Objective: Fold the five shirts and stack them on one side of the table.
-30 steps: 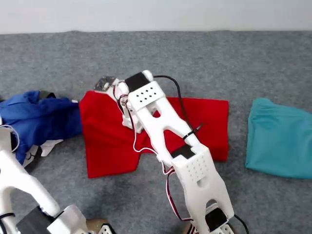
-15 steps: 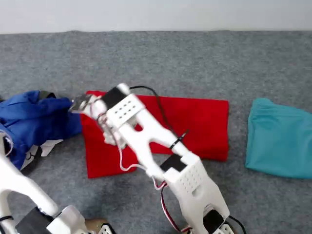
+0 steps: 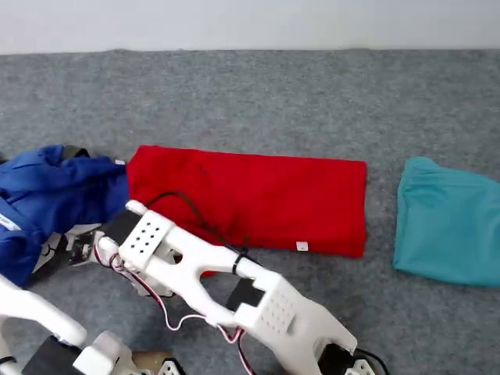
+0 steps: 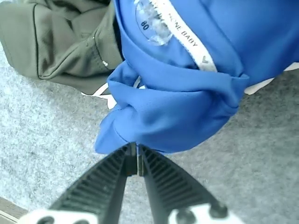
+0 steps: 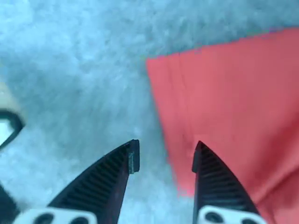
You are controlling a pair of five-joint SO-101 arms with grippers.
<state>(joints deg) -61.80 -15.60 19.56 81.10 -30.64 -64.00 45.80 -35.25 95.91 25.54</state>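
L jaws: my left gripper is closed tight, tips empty above the hem of the blue shirt. That shirt is bunched in a heap at the left end of the table, w/ an olive garment touching it on the far side.

R jaws: my right gripper stands wide apart, holding nothing. One tip is over bare grey table, the other over the red shirt, straddling its edge near a corner. Can't tell if the tips touch the cloth.

Red shirt lies flat mid-table as a long band, its long axis running left-right in the high view. The teal shirt lies folded at the right end, apart from the red.
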